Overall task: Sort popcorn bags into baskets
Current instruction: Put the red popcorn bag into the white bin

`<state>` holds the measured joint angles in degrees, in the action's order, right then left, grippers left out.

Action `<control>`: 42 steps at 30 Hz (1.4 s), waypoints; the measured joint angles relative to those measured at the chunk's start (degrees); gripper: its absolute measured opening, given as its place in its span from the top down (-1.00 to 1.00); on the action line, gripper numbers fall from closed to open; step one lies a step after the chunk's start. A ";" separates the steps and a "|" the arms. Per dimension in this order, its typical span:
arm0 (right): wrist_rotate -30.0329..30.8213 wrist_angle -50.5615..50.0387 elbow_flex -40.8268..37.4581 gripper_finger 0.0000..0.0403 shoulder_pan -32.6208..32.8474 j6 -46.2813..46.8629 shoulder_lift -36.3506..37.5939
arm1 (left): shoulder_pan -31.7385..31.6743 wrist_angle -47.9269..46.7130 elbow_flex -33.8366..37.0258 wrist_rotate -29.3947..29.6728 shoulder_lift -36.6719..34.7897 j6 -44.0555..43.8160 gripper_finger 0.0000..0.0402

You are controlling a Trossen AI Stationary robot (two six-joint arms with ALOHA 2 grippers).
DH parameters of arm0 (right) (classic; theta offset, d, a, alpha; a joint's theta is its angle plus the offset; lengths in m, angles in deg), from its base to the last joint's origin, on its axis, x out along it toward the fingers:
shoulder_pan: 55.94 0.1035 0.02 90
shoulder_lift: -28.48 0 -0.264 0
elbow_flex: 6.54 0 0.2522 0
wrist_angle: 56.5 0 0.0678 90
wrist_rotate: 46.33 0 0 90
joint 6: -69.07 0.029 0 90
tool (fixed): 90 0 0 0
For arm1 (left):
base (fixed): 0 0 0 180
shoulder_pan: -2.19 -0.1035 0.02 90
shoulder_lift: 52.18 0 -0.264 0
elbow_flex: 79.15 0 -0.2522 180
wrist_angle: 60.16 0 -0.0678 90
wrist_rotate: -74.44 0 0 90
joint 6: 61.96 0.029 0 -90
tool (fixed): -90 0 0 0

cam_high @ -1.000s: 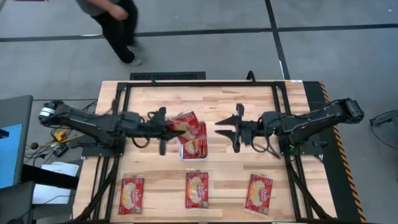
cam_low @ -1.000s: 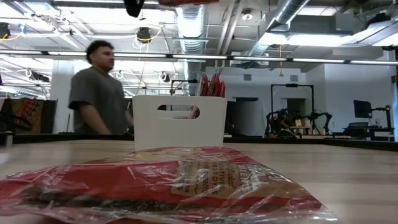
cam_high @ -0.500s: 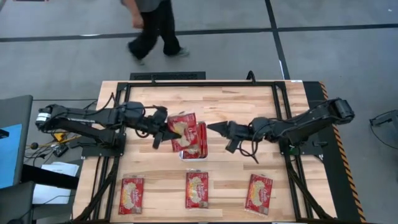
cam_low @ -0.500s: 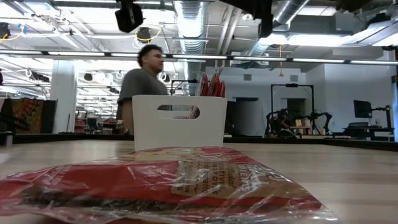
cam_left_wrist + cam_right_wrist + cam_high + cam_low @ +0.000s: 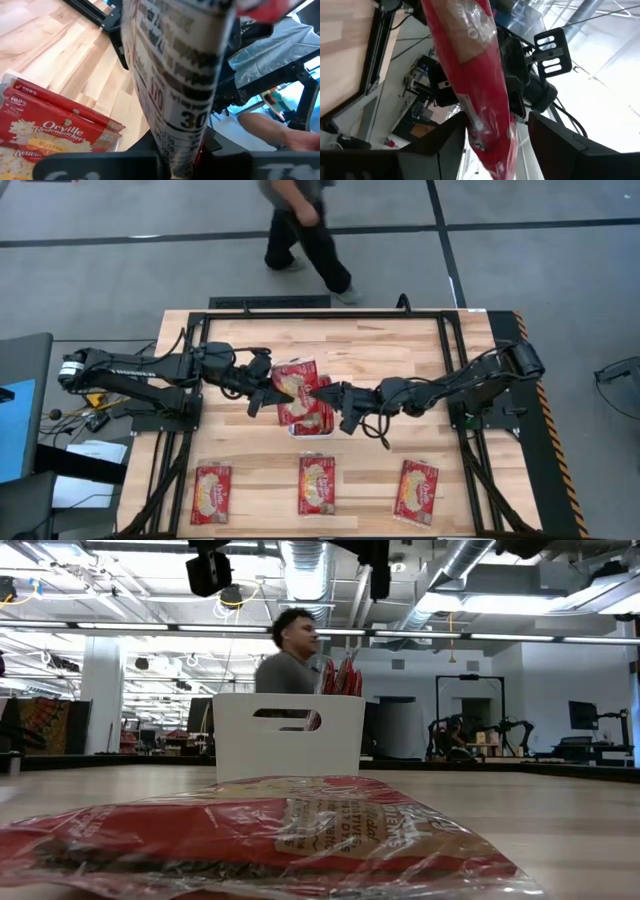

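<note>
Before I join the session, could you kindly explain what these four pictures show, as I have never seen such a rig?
It is a robot with two dark arms at a wooden table. One camera looks straight down, one sits at tabletop height, and one rides on each wrist.

From above, the left gripper is shut on a red popcorn bag held over the white basket, where other bags already stand. The right gripper is open and has its fingers on either side of the same bag, which fills both wrist views. Three more bags lie flat along the near edge. A person walks past beyond the table.
</note>
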<state>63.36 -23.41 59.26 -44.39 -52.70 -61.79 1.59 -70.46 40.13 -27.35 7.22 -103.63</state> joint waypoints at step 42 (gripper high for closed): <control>0.81 -89.37 44.60 0.94 -6.90 35.04 -10.76 | 6.87 -24.93 -0.02 39.71 -3.30 13.40 0.46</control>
<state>64.16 -112.78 103.87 -51.28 -17.66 -72.54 8.46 -95.40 40.11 12.36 3.92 -90.23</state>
